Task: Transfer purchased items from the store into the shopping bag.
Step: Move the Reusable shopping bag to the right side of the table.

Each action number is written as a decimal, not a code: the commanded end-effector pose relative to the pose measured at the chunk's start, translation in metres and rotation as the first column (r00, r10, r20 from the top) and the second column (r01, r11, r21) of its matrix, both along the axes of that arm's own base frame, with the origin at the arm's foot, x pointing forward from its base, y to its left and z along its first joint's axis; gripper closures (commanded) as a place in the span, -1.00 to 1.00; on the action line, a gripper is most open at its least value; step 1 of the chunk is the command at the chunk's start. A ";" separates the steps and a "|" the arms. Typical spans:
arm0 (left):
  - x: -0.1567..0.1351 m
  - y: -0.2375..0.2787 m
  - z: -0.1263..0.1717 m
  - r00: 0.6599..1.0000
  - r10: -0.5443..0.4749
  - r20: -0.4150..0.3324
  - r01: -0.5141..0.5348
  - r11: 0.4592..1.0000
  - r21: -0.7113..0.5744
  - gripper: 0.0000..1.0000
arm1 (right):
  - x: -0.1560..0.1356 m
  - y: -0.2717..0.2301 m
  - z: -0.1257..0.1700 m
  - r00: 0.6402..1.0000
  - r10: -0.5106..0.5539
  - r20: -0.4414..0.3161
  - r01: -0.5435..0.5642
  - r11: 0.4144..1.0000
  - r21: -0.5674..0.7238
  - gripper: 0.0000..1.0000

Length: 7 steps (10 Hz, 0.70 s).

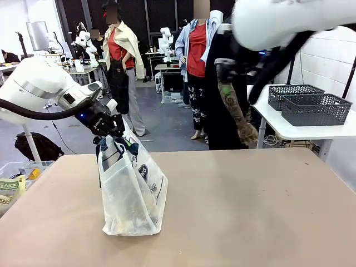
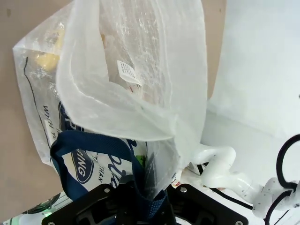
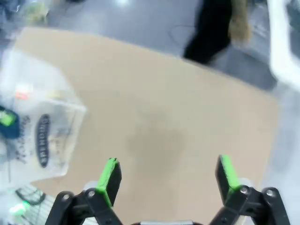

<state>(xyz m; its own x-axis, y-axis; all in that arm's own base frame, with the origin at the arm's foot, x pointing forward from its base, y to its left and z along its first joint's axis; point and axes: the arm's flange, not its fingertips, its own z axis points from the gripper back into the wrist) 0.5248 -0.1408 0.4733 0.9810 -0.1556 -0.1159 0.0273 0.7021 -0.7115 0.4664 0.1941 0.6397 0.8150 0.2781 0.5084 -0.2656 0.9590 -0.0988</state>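
Film as thin and limp as the shopping bag (image 1: 133,192) — stood at the desk's (image 1: 250,211) left, lightly filled — is best held by its blue handles, where the left claw (image 1: 114,127) is clamped; the right claw (image 3: 168,177) is spread, empty.

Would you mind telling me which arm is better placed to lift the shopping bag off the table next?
Probably the left. The left gripper is shut on the blue handles of the shopping bag, above the table. The right gripper hangs open and empty, apart from the bag.
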 end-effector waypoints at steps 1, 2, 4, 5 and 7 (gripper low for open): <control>-0.011 -0.004 0.004 0.999 -0.020 0.030 0.018 0.998 0.059 1.00 | -0.009 -0.055 -0.021 0.959 -0.277 -0.057 0.279 0.960 0.034 -1.00; -0.012 -0.007 0.004 0.998 -0.031 0.046 0.027 0.996 0.081 1.00 | -0.015 -0.088 -0.029 0.922 -0.381 -0.064 0.384 0.923 0.041 -1.00; -0.013 -0.012 0.006 0.997 -0.041 0.069 0.032 0.993 0.115 1.00 | -0.037 -0.139 -0.046 0.818 -0.572 -0.062 0.573 0.820 0.002 -1.00; -0.013 -0.012 0.008 0.995 -0.067 0.073 0.059 0.992 0.111 1.00 | -0.047 -0.157 -0.055 0.788 -0.612 -0.065 0.615 0.787 0.042 -1.00; -0.008 -0.006 0.026 0.984 -0.081 0.159 0.048 0.978 0.203 1.00 | -0.030 -0.161 -0.046 0.831 -0.548 -0.088 0.553 0.832 0.038 -1.00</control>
<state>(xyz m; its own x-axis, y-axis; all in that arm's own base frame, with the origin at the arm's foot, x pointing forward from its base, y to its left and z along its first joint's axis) 0.5182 -0.1492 0.4910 0.9768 -0.2102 -0.0402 0.1435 0.7830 -0.6053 0.4225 0.0231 0.5841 0.8391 -0.3119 0.4457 0.3563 0.9342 -0.0171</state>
